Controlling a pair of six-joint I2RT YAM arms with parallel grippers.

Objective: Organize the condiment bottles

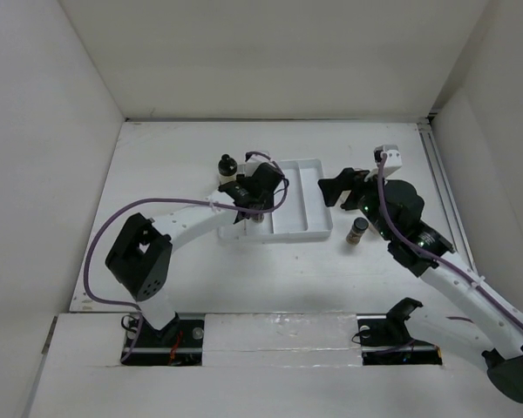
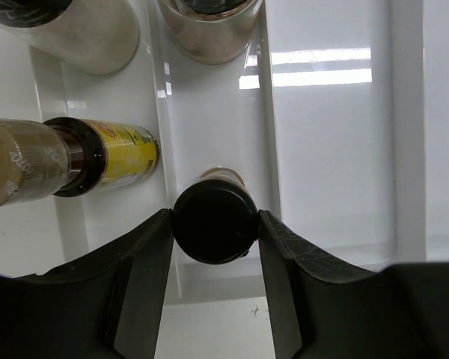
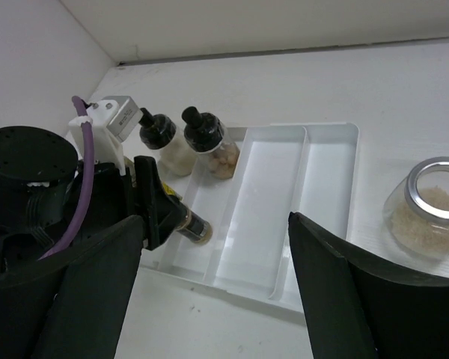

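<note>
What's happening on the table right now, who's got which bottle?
The left claw is closed around a small black-capped clear bottle, upright in a lane of the white divided plastic tray. Two more black-capped bottles stand just beyond it. The right claw hangs open and empty beside the tray, a squat silver-rimmed glass jar of beige grains next to it.
</note>
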